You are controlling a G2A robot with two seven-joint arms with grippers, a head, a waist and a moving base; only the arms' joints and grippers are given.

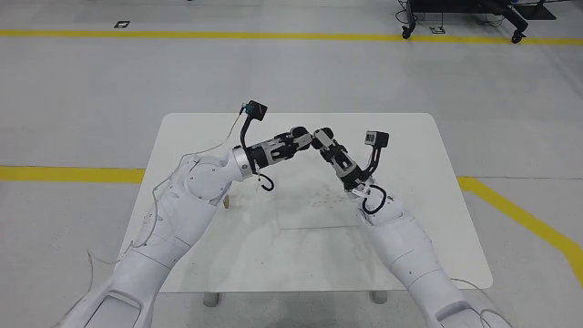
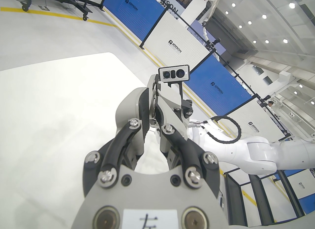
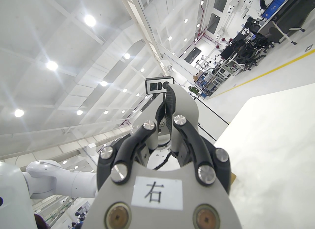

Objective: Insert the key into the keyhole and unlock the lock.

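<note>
**Item 1, left tool** [image 2: 155, 89]. Fingers closed tight on a thin metal piece with a ring, which I take to be the key [image 2: 152, 118]. It is held in the air above the far part of the surface.
Risk: the pads hold only a narrow strip of metal. Any sideways push at the keyhole could twist the key in the grip or slide it out.

**Item 2, right tool** [image 3: 167, 92]. Fingers drawn together, meeting the left tool tip to tip. Its own fingers are shut, with no lock between them.
Risk: if the keyhole is not square to the key, the blade may jam at the mouth. Turning force could then spin the lock rather than release it.

**Item 3, surface** [image 1: 301, 255]. White, well below both tools.
Risk: anything let go would drop onto it and might bounce or skid over the edge.

**Item 4, yellow floor line** [image 1: 273, 35]. Beyond the surface, with no bearing on the work.
</note>
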